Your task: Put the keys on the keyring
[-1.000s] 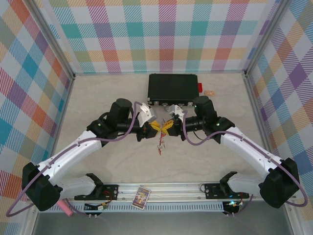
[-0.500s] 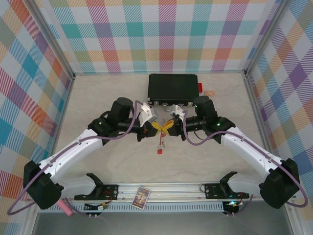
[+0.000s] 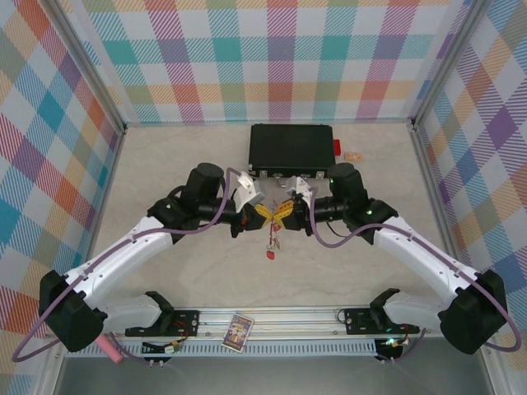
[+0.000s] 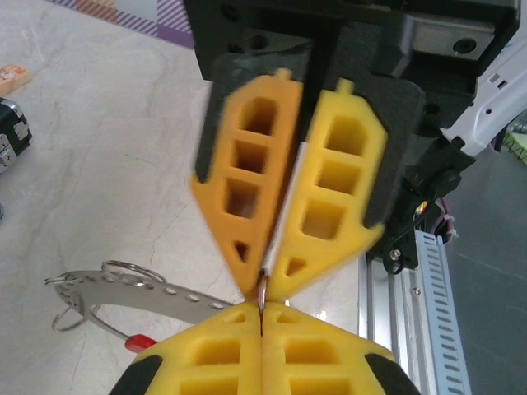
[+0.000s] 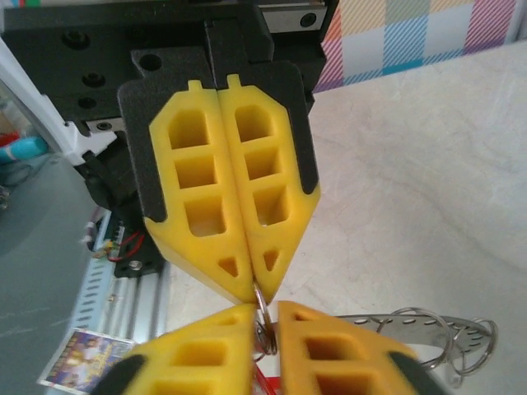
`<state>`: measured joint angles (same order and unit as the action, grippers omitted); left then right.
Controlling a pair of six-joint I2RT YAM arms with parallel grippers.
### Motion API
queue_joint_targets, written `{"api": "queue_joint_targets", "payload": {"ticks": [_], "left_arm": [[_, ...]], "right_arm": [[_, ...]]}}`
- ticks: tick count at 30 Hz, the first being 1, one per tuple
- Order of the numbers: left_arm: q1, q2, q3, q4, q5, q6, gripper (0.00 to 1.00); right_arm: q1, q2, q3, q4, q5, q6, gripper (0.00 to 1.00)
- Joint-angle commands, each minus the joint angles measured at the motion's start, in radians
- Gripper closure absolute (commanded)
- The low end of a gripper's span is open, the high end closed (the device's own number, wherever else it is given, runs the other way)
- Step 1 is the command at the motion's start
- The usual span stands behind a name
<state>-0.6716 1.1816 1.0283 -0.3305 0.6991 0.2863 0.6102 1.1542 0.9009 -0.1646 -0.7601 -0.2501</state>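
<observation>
Left gripper [image 4: 260,311] is clamped on the keyring [image 5: 260,298], tip to tip with my right gripper [image 5: 265,313]. Its fingers sit slightly parted around the wire, grip unclear. Keys [image 3: 270,245] dangle below, over the table [image 3: 165,164].

Overhead camera looks down on the table [image 3: 206,271]; both wrist cameras closely face each other's jaws.

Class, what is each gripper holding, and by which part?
The left gripper pinches the keyring by its thin wire, at the fingertips. The right gripper's jaws stand slightly apart around the same wire, seemingly without clamping it.
</observation>
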Motion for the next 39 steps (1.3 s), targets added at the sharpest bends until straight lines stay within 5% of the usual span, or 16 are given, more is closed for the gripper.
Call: {"api": "queue_joint_targets", "payload": {"ticks": [1, 12, 26, 39], "left_arm": [[-0.010, -0.049, -0.013, 0.107, 0.023, -0.029, 1.00], [-0.011, -0.114, -0.129, 0.389, -0.024, -0.203, 1.00], [-0.035, -0.104, -0.260, 0.903, -0.082, -0.422, 1.00], [-0.058, -0.065, -0.305, 1.130, -0.069, -0.497, 1.00]], "right_arm": [[0.008, -0.040, -0.029, 0.084, 0.044, 0.025, 0.67], [-0.021, -0.229, -0.225, 0.322, 0.240, 0.185, 0.61], [-0.021, -0.261, -0.248, 0.493, 0.190, 0.317, 0.65], [-0.023, -0.262, -0.188, 0.459, 0.174, 0.323, 0.68]]}}
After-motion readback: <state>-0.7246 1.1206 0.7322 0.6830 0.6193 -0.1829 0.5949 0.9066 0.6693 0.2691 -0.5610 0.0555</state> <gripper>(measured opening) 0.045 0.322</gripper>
